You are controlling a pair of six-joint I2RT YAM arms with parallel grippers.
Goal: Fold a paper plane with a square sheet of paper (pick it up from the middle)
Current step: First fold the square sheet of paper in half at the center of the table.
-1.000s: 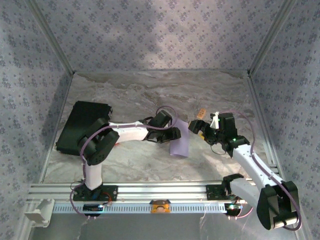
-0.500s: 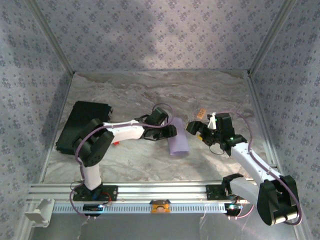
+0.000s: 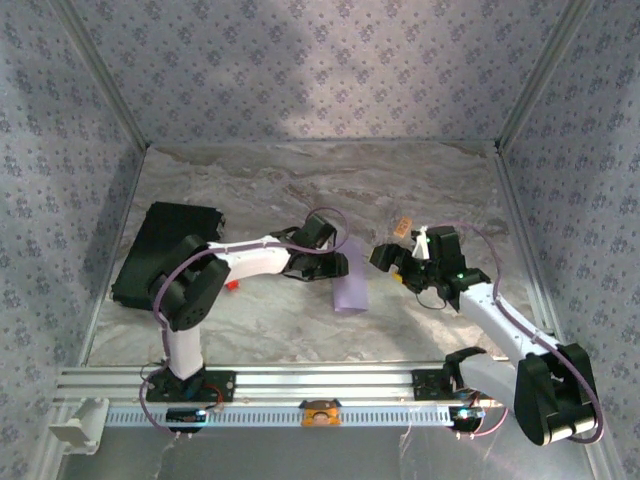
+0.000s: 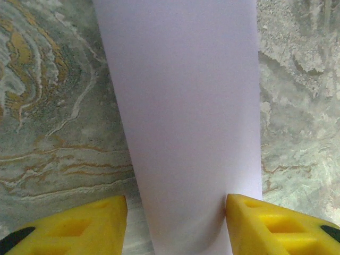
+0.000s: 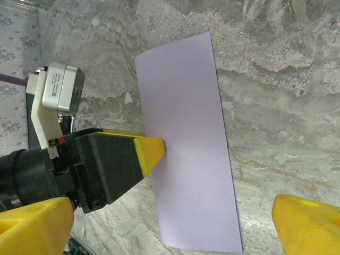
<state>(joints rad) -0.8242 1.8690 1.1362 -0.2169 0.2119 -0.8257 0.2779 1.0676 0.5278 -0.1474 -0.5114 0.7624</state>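
Note:
The square sheet of paper (image 3: 352, 283) is pale lavender and lies mid-table, looking narrow because it is folded in half. My left gripper (image 3: 335, 266) reaches it from the left. In the left wrist view the sheet (image 4: 180, 95) runs up between the yellow fingers of that gripper (image 4: 177, 207). The right finger (image 4: 265, 223) touches the paper's edge, while the left finger stands a little apart from it. My right gripper (image 3: 388, 262) is wide open just right of the sheet. Its wrist view shows the sheet (image 5: 191, 159) with the left arm's yellow fingertip (image 5: 150, 151) against one long edge.
A black rectangular pad (image 3: 165, 250) lies at the far left. A small tan block (image 3: 403, 227) sits behind the right gripper, and a small red object (image 3: 232, 285) lies beside the left arm. Patterned walls enclose the marble table (image 3: 300, 180).
The left gripper's jaws have narrowed around the sheet, and gripper and sheet have shifted slightly left. The right gripper has edged left toward the paper, still wide open.

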